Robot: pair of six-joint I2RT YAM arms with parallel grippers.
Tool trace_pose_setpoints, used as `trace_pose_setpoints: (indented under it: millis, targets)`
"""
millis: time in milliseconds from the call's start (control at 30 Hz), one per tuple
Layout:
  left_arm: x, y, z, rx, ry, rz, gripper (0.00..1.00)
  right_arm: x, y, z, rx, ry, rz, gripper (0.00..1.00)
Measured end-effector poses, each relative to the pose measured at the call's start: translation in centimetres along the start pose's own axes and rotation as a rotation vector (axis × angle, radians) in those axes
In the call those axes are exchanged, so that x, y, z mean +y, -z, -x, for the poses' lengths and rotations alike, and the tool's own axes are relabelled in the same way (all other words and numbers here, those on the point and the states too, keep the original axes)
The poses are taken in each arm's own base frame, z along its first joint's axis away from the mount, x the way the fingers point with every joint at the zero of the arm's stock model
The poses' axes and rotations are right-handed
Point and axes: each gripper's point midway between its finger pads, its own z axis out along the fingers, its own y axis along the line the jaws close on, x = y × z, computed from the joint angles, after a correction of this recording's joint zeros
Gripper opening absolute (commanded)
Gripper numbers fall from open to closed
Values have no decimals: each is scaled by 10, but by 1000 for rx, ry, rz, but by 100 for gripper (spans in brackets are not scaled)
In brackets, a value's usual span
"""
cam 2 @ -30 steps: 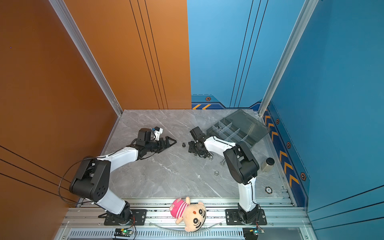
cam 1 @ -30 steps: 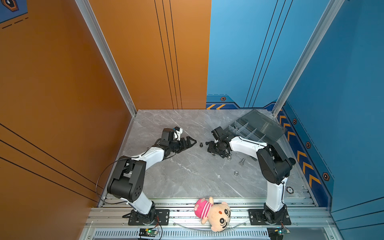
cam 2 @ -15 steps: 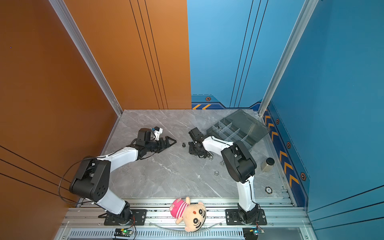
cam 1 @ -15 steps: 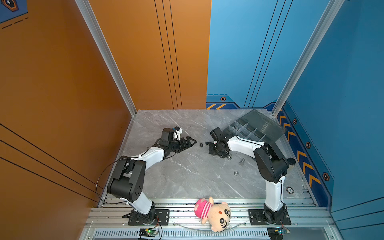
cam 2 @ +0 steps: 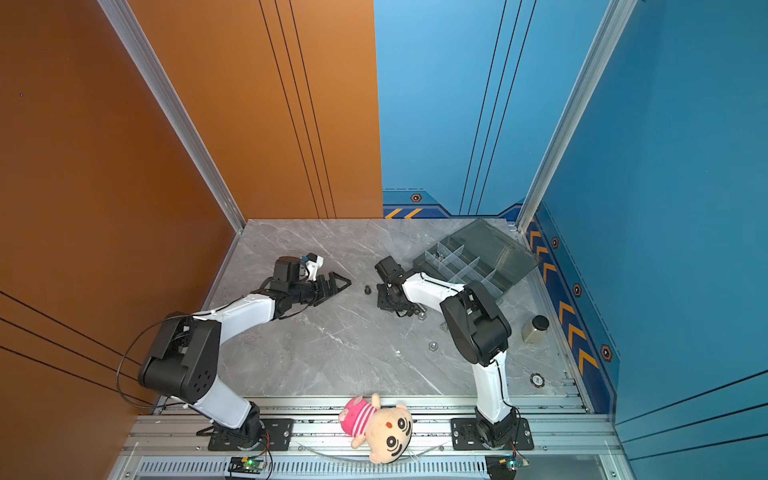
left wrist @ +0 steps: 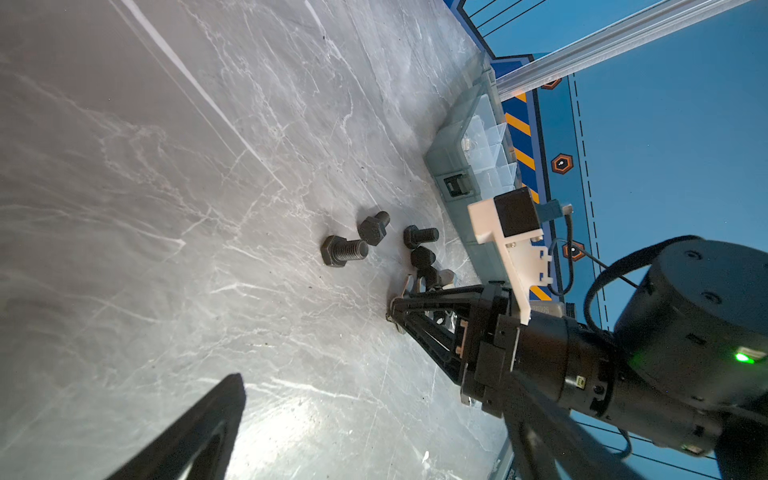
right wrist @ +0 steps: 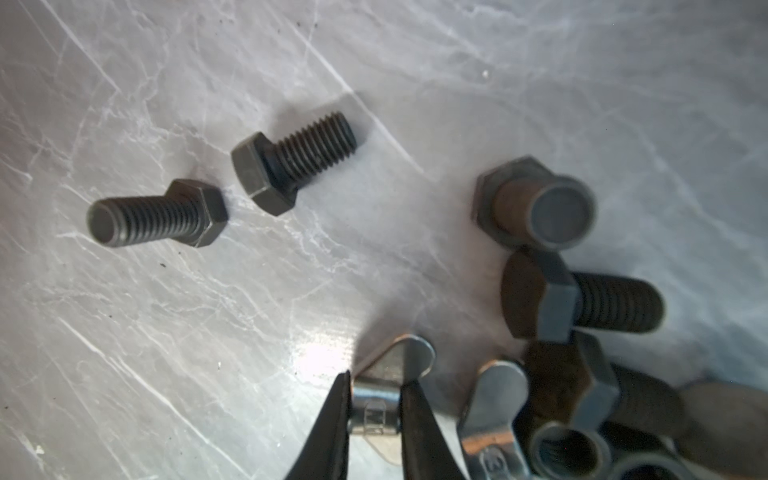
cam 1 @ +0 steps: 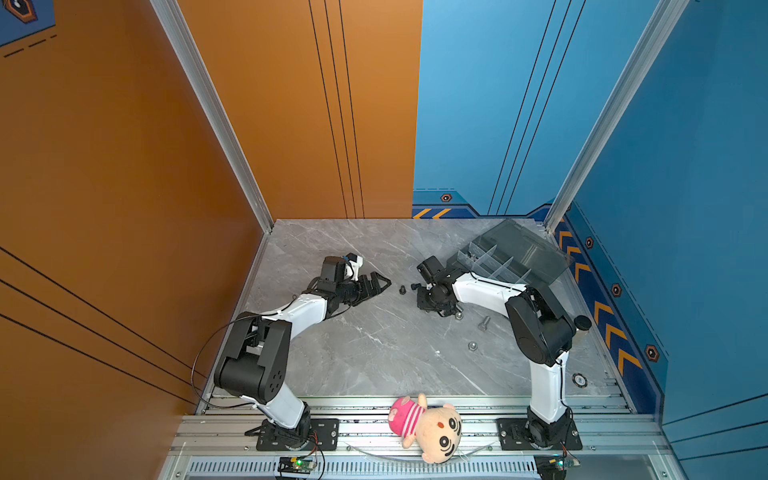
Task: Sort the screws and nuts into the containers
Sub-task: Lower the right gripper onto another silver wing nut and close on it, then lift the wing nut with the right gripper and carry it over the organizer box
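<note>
The right gripper has its jaws clamped on the narrow middle of a silver wing nut, which lies on the table at the edge of a small heap; the left gripper faces it from across the middle, jaws apart and empty.

The hold looks thin; the jaws pinch a small hub with one wing sticking out beyond the tips, so the nut could swivel or squirt out on the lift; a tilt of the wrist would make that likelier. A second wing nut sits just beside one jaw, with black bolts crowded next to it; a sideways drag would probably shove them or hook one along, and a round shank could roll away over the smooth table.

On the side away from the heap the table is bare, bar two more bolts lying near each other, so straight up seems the cleanest exit. The box stands near, behind the right wrist, lid open; its near wall is a lip to clear, and the thin dividers leave small targets, so a low or late release could land the nut outside or in the wrong compartment. The left gripper is close to the loose bolts; if both arms move inward together they may clash.
</note>
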Motion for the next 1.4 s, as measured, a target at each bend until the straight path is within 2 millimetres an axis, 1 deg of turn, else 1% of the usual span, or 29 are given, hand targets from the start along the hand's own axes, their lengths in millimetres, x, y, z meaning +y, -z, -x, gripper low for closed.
trace_pose_setpoints:
  millis: [33,133,200,333,500,600,667,767,867,933,1000,1133,1267,1333,1400]
  targets:
    - [0,0,0,1,1,1,98,0,0,0,-1,0,-1,18]
    - [2,0,-1,2,3,2,98,-1,0,0,-3,3,-5,8]
    - [2,0,-2,3,4,3,98,-1,0,1,-6,7,-7,0]
    - [3,0,-2,2,3,3,97,1,0,2,-15,27,12,0]
    - [3,0,-2,2,3,3,98,9,4,0,0,63,118,0]
    - [3,0,-2,2,3,3,98,16,15,4,0,93,179,0]
    - [2,0,-2,2,5,2,98,21,28,12,-19,116,214,0]
    - [3,0,-2,2,6,3,98,27,50,31,-70,138,262,0]
    - [2,0,-2,2,6,2,98,22,70,51,-120,136,288,0]
    - [3,0,-2,2,6,3,98,12,83,66,-153,122,292,0]
    - [3,0,-2,2,6,3,98,-3,93,80,-185,100,281,0]
    - [2,0,-2,2,9,2,98,-38,112,110,-244,39,240,0]
    - [1,-1,-4,6,11,1,98,-82,136,153,-334,-40,173,0]
    - [0,-2,-5,9,8,-2,98,-102,144,172,-370,-77,143,0]
    - [-2,-3,-7,16,5,-5,98,-120,146,188,-395,-109,115,0]
